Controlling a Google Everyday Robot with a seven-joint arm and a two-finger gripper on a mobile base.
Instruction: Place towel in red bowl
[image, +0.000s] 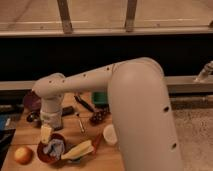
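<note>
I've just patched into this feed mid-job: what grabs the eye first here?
The big pale robot arm dominates, sweeping from the lower right across to the left over the wooden table. Its gripper hangs at the left, just above the red bowl at the table's front left, where the bluish towel already lies. An orange fruit sits left of the bowl, and a white cup to its right.

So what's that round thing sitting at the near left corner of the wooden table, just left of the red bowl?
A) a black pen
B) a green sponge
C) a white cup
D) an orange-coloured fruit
D: an orange fruit lies at the table's near left corner, left of the red bowl holding the bluish towel; the gripper hangs just over that bowl.
</note>
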